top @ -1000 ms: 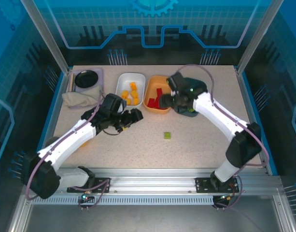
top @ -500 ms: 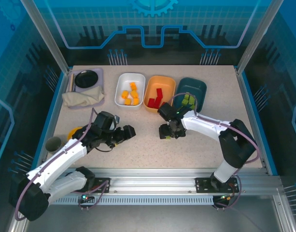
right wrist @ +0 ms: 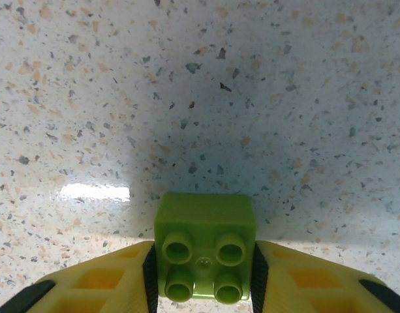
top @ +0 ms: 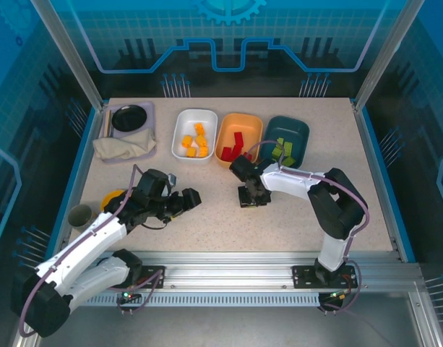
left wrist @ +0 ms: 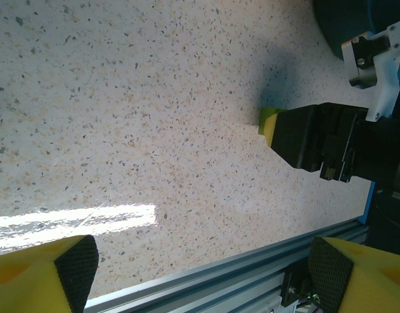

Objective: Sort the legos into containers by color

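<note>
A light green lego [right wrist: 205,225] rests on the speckled table with its studs facing the camera. My right gripper [right wrist: 203,274] is shut on it, both black pads pressed to its sides. From above, the right gripper [top: 251,196] stands in front of the orange bin [top: 251,121]. In the left wrist view the same green lego [left wrist: 268,124] pokes out from under the black right gripper. My left gripper [top: 188,199] is open and holds nothing. The white bin [top: 207,113] holds orange-yellow legos [top: 194,143], the orange bin red legos [top: 233,148], and the teal bin [top: 297,129] green legos [top: 282,150].
A black bowl [top: 129,117] on a lavender tray and a crumpled cloth [top: 123,147] sit at the back left. A yellow bowl [top: 111,196] and a grey cup [top: 80,215] stand by the left arm. The metal rail [left wrist: 252,261] borders the table's near edge.
The right arm swung from over the bins down to the lone green lego and closed around it. The left arm drew back toward the near left.
</note>
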Controlling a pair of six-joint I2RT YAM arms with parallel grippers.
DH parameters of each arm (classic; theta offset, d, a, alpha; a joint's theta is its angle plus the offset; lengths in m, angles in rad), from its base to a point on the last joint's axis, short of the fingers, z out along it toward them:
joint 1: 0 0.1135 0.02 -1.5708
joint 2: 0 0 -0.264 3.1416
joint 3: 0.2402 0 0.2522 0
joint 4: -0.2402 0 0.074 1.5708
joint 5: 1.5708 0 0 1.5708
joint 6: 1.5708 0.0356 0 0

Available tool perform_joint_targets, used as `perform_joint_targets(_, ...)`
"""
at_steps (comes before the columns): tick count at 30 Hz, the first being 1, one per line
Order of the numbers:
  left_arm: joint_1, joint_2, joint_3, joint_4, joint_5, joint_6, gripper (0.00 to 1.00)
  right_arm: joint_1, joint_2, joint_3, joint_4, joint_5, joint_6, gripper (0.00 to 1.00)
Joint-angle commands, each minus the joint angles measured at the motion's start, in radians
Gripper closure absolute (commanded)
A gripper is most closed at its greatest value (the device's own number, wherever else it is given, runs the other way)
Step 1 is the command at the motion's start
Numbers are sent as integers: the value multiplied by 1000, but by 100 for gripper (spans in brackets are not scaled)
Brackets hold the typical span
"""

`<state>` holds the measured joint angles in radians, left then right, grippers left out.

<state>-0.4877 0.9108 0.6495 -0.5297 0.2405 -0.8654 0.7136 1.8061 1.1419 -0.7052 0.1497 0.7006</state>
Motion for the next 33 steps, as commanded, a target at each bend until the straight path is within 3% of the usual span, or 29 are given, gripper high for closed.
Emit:
perform_joint_targets(1,-8,-12,-14,-10,-12,-9,13,2,25,21,-2,7,7,63)
perform_joint_targets(8,-8,29,45,17,0,-18,12,-32,-95,49,-59,58,-7,69)
perform_joint_targets(14,-9,202,239,58,22,3,13,-241,-153,153,-87,22,-84,69)
perform_joint_targets(22,-9,499,528,119,47,46,13,-469,145,511,-101,-115,-163,69)
perform_joint_targets(29,-9,673,709,110,46,74,13,-517,429,857,-217,-152,-148,68)
perform_joint_targets(33,-9,706,739,106,46,75,14,-526,493,913,-250,-144,-121,65)
